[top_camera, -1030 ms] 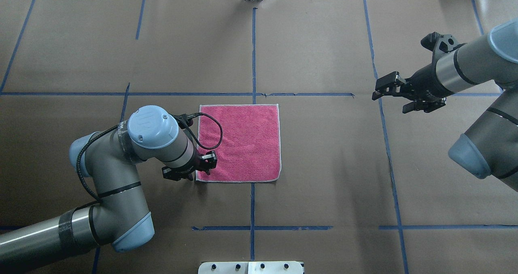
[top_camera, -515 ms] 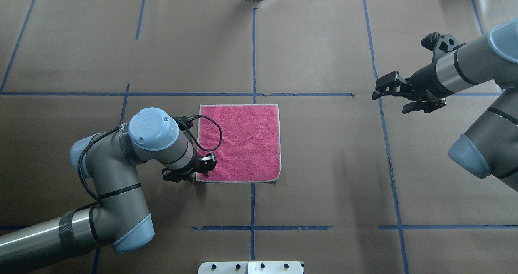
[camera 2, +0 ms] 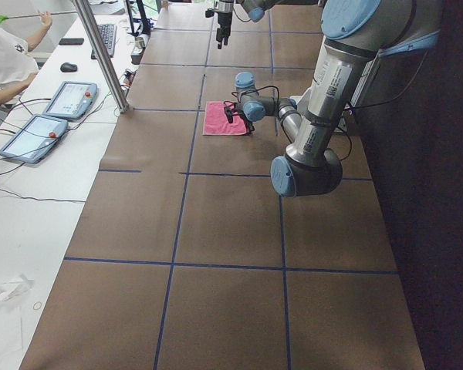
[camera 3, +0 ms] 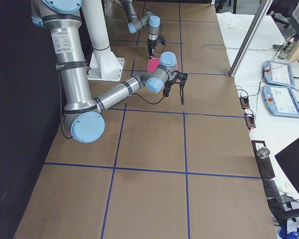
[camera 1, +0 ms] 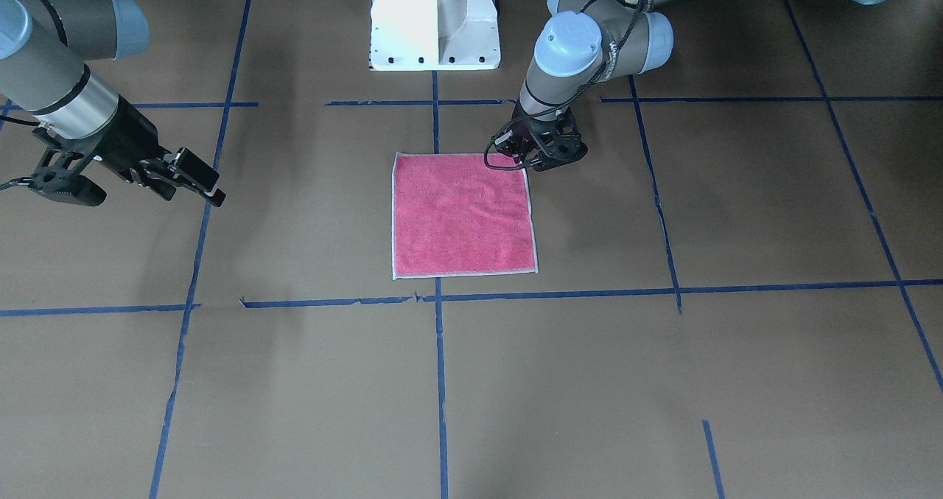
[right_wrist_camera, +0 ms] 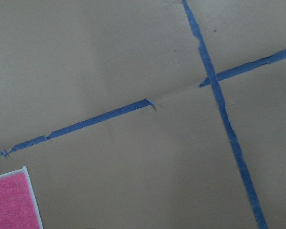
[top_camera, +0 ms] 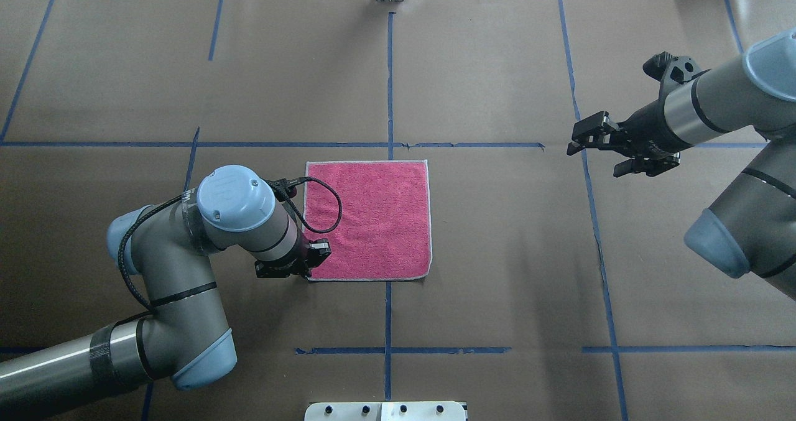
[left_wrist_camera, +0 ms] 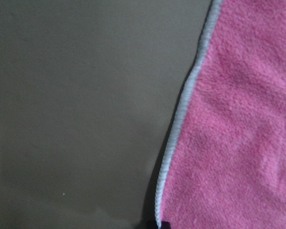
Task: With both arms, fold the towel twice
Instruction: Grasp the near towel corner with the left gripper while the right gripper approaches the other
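The towel (top_camera: 373, 222) lies flat and pink side up in the middle of the table, also in the front view (camera 1: 460, 219). My left gripper (top_camera: 305, 265) is down at the towel's near-left corner, its jaws close together on that corner (camera 1: 532, 158). The left wrist view shows the pink cloth (left_wrist_camera: 243, 119) and its grey edging very close. My right gripper (top_camera: 594, 160) is open and empty, held above the table far to the towel's right (camera 1: 158, 197). The right wrist view shows mostly the taped table and just the towel's corner (right_wrist_camera: 9, 200).
Blue tape lines cross the brown paper table cover. The white pedestal base (camera 1: 435, 20) stands at the robot's side of the table. A metal post (camera 2: 100, 58) and a side table with tablets and an operator (camera 2: 4, 62) lie beyond the far edge.
My left gripper's jaws have narrowed at the towel's near-left corner, and that corner has pulled in slightly. My right gripper has drifted a little towards the towel.
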Controlling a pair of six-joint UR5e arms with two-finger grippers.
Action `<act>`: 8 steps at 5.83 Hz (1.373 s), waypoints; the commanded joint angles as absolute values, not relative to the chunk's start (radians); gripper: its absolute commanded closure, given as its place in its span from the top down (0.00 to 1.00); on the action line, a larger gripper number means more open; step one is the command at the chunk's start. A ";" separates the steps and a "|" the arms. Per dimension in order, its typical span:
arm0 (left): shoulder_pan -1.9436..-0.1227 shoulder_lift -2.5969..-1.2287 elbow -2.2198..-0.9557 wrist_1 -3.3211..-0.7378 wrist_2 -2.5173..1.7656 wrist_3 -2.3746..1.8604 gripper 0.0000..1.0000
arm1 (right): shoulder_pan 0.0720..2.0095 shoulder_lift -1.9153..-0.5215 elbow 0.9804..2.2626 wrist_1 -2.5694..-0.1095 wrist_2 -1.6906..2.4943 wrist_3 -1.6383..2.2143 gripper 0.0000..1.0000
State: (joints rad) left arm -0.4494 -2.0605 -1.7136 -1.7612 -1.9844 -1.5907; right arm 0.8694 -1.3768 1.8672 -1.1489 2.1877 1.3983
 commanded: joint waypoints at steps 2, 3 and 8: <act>-0.452 -2.071 -1.729 -1.759 -1.988 -1.591 0.02 | 0.641 -1.255 1.868 -1.161 1.981 1.616 1.00; -0.453 -2.074 -1.714 -1.767 -1.985 -1.589 0.02 | 0.517 -1.227 1.864 -1.166 1.860 1.658 1.00; -0.457 -2.066 -1.707 -1.772 -1.985 -1.582 0.02 | 0.296 -1.031 1.764 -1.407 1.637 1.726 0.83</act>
State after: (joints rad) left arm -0.4566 -2.0688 -1.7075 -1.7716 -1.9839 -1.5831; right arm 0.3021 -1.0542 1.7967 -1.4010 1.6450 1.7180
